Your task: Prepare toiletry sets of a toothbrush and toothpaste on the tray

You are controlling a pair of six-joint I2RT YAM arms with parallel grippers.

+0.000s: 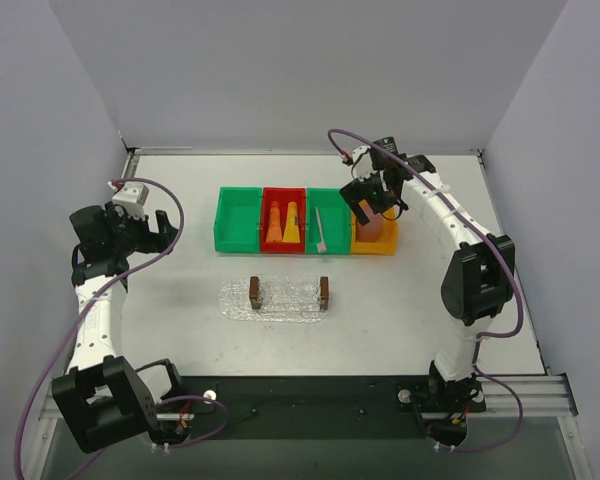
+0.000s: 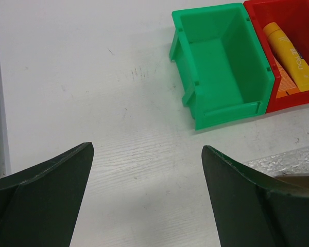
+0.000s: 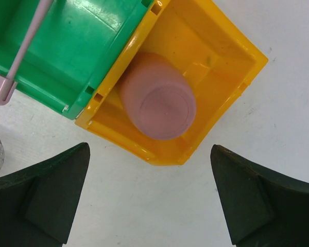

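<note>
Glossy bins (image 1: 238, 222), matte white table (image 1: 180, 300)
We see left gripper (image 2: 147, 148) and right gripper (image 3: 149, 148) spread wide, plain grey walls (image 1: 300, 70) around.

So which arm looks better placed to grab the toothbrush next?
Probably the right. The right gripper, open, hovers over the yellow bin holding the pink cup, beside the green bin with the toothbrush. The left gripper, also open, sits off to the left, beyond the empty green bin.
</note>
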